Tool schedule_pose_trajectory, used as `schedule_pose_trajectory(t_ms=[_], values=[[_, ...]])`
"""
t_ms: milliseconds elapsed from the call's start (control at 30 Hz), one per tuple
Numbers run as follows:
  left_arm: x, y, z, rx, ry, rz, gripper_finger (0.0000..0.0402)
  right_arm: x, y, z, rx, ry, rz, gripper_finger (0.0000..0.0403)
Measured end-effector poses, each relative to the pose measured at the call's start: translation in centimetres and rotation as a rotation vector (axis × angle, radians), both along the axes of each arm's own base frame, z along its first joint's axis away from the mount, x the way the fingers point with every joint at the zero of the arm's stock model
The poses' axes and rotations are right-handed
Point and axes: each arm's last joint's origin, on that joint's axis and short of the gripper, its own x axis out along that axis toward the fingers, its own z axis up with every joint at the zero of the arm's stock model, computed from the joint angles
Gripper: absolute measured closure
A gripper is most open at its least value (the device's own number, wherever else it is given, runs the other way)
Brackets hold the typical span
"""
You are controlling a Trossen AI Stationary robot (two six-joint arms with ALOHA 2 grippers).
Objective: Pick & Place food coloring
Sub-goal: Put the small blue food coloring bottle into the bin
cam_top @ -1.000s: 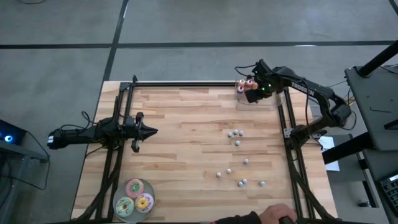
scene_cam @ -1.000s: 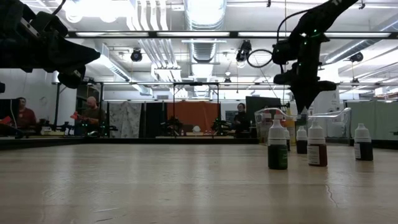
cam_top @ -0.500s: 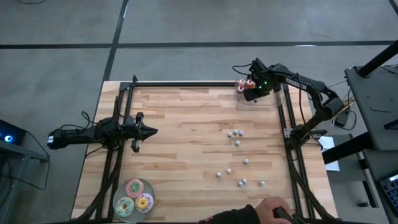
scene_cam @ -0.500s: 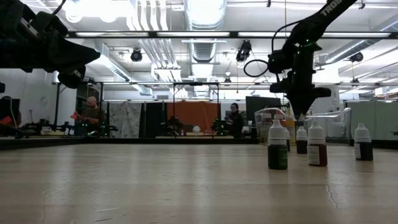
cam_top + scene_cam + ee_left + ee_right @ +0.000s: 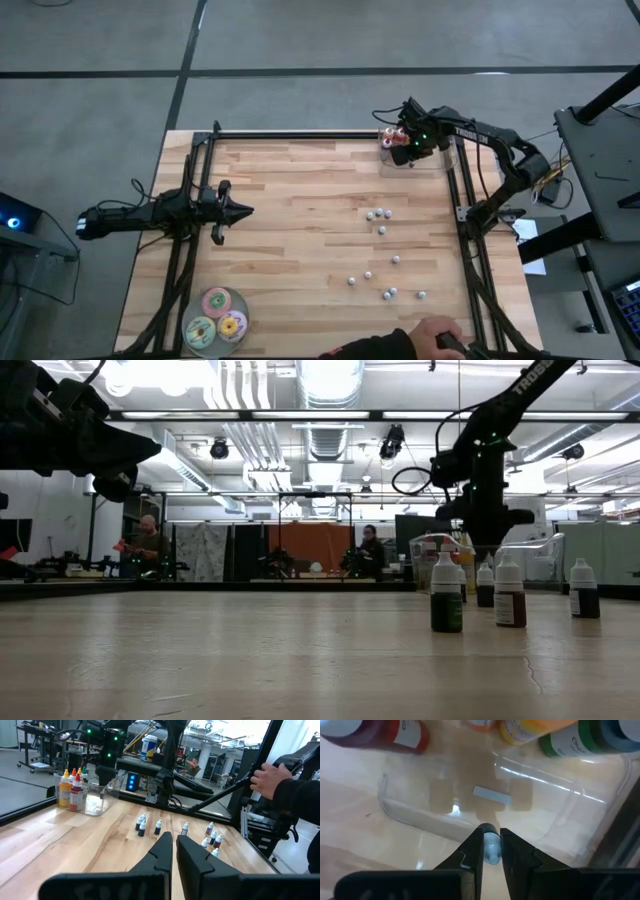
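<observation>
Right gripper (image 5: 491, 851) hovers above the clear bin (image 5: 440, 158) at the far right corner, fingers pinching a small pale-capped bottle (image 5: 491, 846); four bottles (image 5: 71, 790) stand inside already; roughly nine (image 5: 378, 215) wait scattered on the table (image 5: 290, 230); left gripper (image 5: 238, 211) idle, pressed together.

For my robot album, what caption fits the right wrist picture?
The right gripper holds a tiny food coloring bottle above the clear container.

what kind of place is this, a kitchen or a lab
Most likely a robotics lab or workshop, not a kitchen: exposed ceiling ducts, equipment benches with a person working beyond the wooden table, and dark metal framing around it.
</observation>
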Motion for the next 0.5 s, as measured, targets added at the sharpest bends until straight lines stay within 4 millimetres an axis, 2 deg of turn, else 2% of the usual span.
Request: schedule_pose_trajectory(t_ms=[200,500], values=[[0.0,0.0,0.0,0.000,0.000,0.000,0.0402,-0.3,0.0,-0.6,-0.025,0.041,-0.012,0.0355],[0.0,0.0,0.0,0.000,0.000,0.000,0.0402,-0.3,-0.1,-1.6,-0.064,0.013,-0.016,0.0355]])
